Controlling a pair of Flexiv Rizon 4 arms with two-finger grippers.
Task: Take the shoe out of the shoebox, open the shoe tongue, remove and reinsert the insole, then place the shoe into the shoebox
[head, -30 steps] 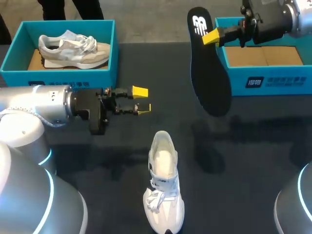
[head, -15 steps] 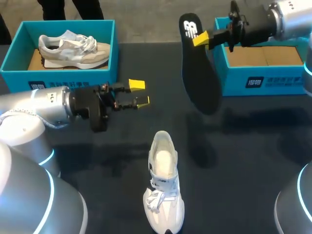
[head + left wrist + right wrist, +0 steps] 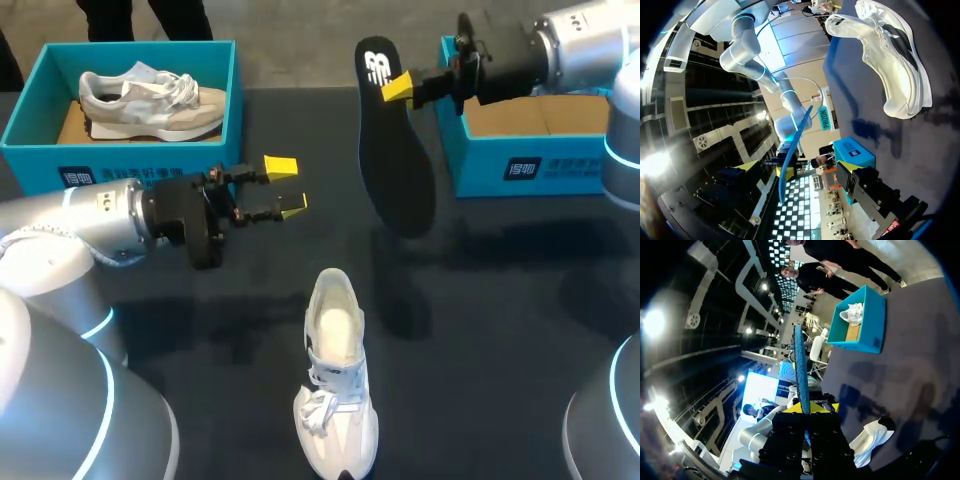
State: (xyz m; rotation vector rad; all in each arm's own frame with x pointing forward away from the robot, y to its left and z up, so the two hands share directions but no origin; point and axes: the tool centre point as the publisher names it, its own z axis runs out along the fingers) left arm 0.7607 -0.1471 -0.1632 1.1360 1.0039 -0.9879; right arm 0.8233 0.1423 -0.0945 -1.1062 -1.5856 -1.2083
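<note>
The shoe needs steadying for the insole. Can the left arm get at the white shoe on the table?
Probably yes: the left claw is open and empty, with bare table between it and the white shoe; the insole hangs from the right claw.

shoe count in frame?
2: beige shoe in the left shoebox, white shoe on the table. The right shoebox is partly hidden by the right arm.

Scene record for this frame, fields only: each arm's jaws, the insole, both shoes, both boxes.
right jaws: shut on black foam insole, which hangs in the air
left jaws: open, empty
white lace-up shoe: upright on dark table, outside both boxes
right teal cardboard shoebox: no shoe visible
left teal cardboard shoebox: holds beige sneaker
</note>
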